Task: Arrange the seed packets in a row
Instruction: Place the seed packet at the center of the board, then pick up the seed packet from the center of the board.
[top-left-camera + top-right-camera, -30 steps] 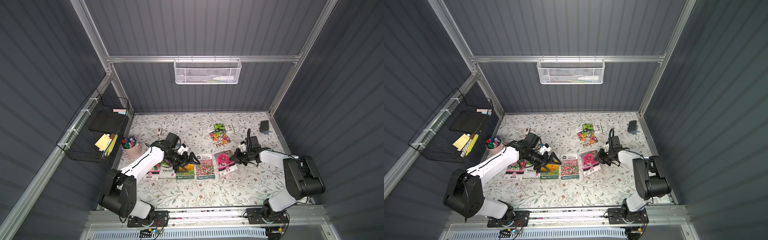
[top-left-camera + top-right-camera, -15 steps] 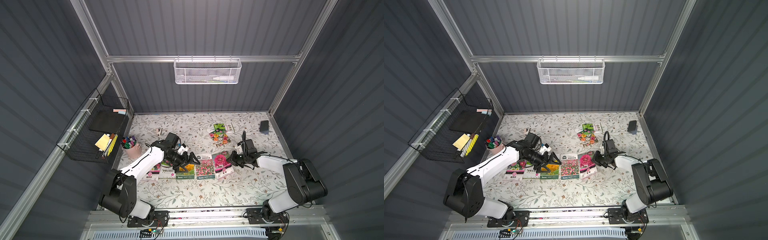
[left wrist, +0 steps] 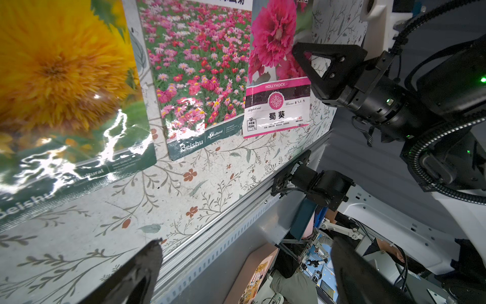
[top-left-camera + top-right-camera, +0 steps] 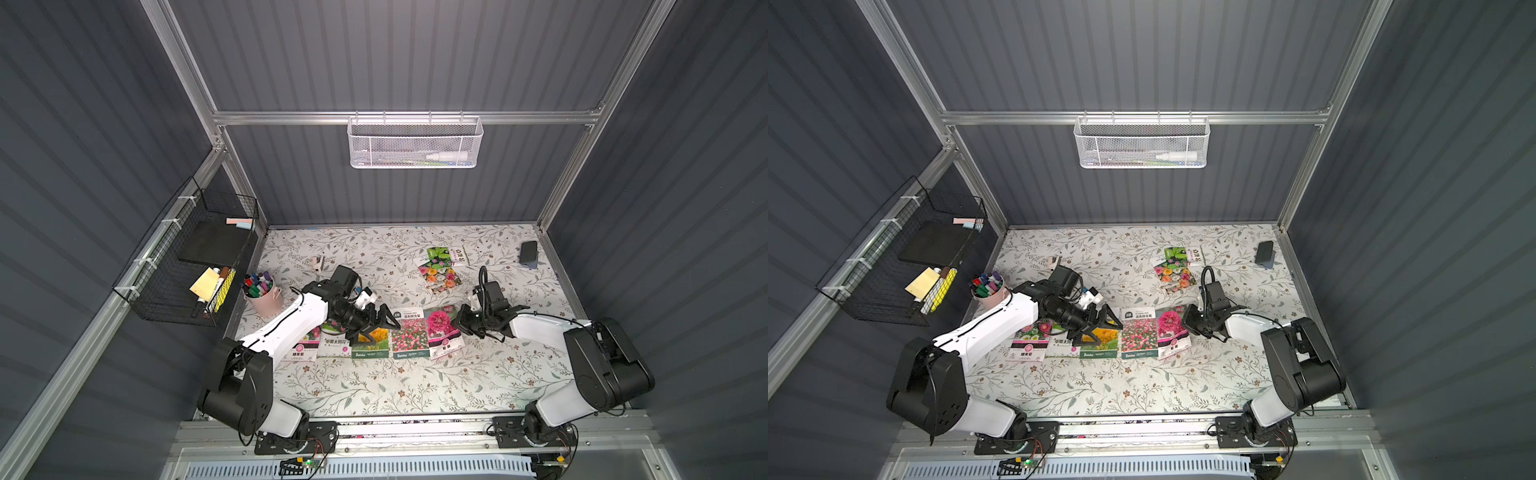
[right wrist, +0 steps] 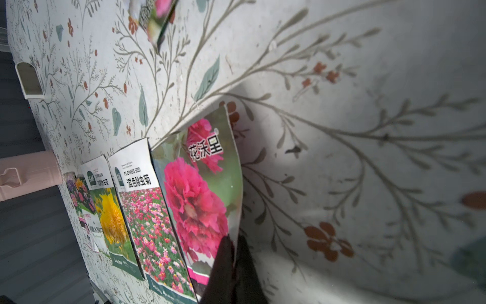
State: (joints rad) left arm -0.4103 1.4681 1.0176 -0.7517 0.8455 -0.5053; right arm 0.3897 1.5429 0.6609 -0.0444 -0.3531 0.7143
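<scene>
Five seed packets [image 4: 370, 353] already form the row. The hollyhock packet [image 4: 444, 332] ends it, tilted, and its inner edge seems to ride over the pink-daisy packet [image 4: 409, 334] touching it. The right gripper [image 5: 232, 252] is clenched on the hollyhock packet's outer edge, which curls up off the floral table [image 4: 374, 386]. The left gripper [image 4: 380, 326] hangs released, jaws wide, above the sunflower packet [image 3: 60, 68], two places along from the hollyhock packet.

A further inward push would likely slide the glossy hollyhock packet further over its neighbour, or knock that neighbour out of line. The thin pinched edge may buckle or slip free instead of steering the packet. If it is released while curled, it could settle crooked. The mixed-rose packet [image 4: 441, 277] and green-leaved packet [image 4: 444, 253] overlap each other well behind the hollyhock packet, not yet in the row.
</scene>
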